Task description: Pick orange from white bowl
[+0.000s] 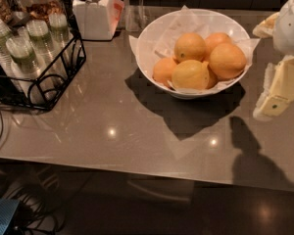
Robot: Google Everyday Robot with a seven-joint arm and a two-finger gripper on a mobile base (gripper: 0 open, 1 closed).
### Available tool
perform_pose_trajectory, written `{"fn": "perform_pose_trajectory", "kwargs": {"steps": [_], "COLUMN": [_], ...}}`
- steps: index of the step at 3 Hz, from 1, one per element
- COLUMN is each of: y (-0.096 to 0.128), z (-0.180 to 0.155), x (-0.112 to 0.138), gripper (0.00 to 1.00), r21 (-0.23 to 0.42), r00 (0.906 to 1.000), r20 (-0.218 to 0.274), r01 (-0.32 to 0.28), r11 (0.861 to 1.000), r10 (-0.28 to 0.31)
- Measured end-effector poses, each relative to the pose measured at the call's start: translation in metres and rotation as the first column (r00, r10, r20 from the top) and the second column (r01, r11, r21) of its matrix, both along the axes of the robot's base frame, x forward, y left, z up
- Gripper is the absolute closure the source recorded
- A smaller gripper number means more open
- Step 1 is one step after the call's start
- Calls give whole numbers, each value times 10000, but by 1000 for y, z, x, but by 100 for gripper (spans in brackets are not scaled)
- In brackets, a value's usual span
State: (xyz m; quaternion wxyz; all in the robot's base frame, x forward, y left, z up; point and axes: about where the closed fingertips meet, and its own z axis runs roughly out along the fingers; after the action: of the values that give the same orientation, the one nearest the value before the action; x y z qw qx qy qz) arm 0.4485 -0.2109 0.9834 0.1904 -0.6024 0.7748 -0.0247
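Observation:
The white bowl (152,43), lined with crumpled white paper, stands on the grey counter at upper centre. It holds several oranges. The orange (227,60), the deepest in colour and the largest, lies at the bowl's right side. A paler yellow-orange fruit (191,75) lies in front, and a smaller shadowed one (164,70) is at the left. My gripper (260,72) is at the right edge, just right of the bowl's rim and apart from the fruit. It is open and empty, with one cream finger (277,89) low and the other (265,27) high.
A white lidded jar (92,11) stands at the back left of the bowl. A black wire rack (49,77) with several lidded cups is at the far left. The counter's front edge (137,173) runs below. Cables lie at the bottom left.

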Motion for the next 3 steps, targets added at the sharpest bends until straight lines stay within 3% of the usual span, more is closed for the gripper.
{"fn": "perform_pose_trajectory", "kwargs": {"steps": [1, 2, 3], "y": [8, 13, 14], "z": [4, 2, 4], "x": [26, 61, 66], "gripper": [0, 0, 0], "r21": [1213, 2468, 2571], "r00": [9991, 9981, 9980], "r20": [186, 112, 205], "r01": [-388, -611, -630], "r11": [9919, 9671, 9643], "r10": [369, 602, 597]}}
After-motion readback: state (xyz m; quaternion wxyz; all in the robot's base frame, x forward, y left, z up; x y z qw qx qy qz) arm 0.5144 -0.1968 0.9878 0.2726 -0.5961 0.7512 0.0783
